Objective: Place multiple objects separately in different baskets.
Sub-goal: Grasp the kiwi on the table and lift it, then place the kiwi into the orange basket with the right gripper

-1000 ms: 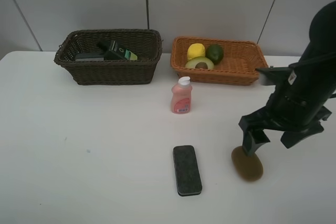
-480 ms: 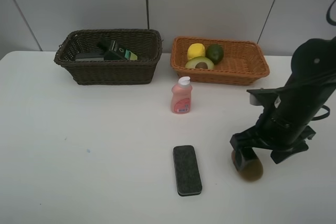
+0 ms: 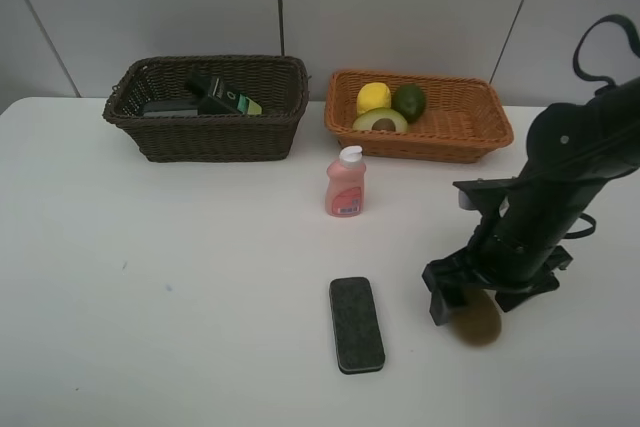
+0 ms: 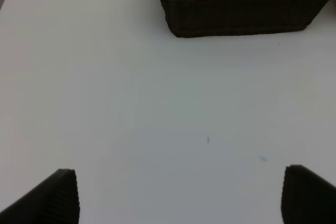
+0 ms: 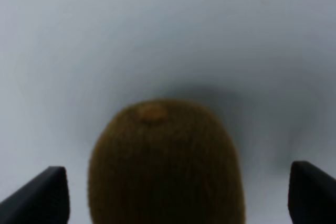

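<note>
Right fingers [image 5: 47,195] spread wide astride brown kiwi [image 5: 165,166], not touching it; left fingers [image 4: 58,198] spread wide above white table [image 4: 157,103].

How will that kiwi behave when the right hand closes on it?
The kiwi looks rounded and lies loose on the table, so it may roll if one finger of the right hand touches first. Its matte, fuzzy-looking skin probably grips well.
</note>
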Tool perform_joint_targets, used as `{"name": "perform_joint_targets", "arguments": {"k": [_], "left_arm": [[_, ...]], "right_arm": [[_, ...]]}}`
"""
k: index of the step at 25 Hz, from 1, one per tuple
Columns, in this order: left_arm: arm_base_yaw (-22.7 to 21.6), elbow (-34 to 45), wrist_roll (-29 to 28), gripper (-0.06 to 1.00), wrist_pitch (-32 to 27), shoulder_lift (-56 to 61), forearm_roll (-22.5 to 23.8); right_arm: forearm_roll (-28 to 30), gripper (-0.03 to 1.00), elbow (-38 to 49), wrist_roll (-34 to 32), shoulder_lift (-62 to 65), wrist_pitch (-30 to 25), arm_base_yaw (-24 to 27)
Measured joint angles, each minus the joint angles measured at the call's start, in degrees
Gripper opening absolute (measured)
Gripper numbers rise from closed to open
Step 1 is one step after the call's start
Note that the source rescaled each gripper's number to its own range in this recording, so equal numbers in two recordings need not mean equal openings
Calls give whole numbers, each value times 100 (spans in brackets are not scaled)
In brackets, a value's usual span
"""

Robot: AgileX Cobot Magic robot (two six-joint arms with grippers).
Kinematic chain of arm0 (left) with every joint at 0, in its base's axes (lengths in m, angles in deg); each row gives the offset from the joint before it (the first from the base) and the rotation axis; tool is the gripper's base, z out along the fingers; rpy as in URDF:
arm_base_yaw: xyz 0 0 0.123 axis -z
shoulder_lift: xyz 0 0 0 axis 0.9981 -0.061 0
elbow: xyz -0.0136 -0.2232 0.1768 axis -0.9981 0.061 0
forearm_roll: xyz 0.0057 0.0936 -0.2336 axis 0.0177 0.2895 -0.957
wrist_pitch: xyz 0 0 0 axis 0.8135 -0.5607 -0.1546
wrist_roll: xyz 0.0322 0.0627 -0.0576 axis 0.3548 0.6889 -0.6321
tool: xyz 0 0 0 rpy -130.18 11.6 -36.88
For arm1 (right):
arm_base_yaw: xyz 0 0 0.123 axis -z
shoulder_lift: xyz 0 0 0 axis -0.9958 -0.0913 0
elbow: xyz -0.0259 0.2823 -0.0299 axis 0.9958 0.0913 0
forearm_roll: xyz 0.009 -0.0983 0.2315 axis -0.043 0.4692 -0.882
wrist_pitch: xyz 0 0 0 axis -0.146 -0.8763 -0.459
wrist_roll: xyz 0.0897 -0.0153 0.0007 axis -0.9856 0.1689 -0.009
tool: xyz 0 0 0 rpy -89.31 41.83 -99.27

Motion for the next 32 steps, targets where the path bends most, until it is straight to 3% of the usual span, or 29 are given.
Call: {"name": "perform_joint_targets", "arguments": {"k": [7, 9, 10, 11, 16, 20, 25, 32], "left_arm": [[0, 0, 0, 100, 0, 0, 0], [0, 0, 0, 100, 0, 0, 0], [0, 0, 0, 100, 0, 0, 0], [0, 0, 0, 100, 0, 0, 0], [0, 0, 0, 100, 0, 0, 0], [0, 0, 0, 100, 0, 0, 0], [0, 0, 0, 100, 0, 0, 0], [0, 0, 0, 100, 0, 0, 0]], "right_arm": [[23, 95, -55, 0, -247, -8, 0], [78, 76, -55, 0, -252, -14, 0], [75, 62, -55, 0, -271, -26, 0], [75, 40, -55, 0, -278, -32, 0], [107, 37, -117, 0, -278, -205, 0], [212, 37, -539, 0, -145, -730, 0], [640, 37, -1896, -5, -25, -1481, 162], [956, 37, -4729, -12, -1375, -2300, 1209]]}}
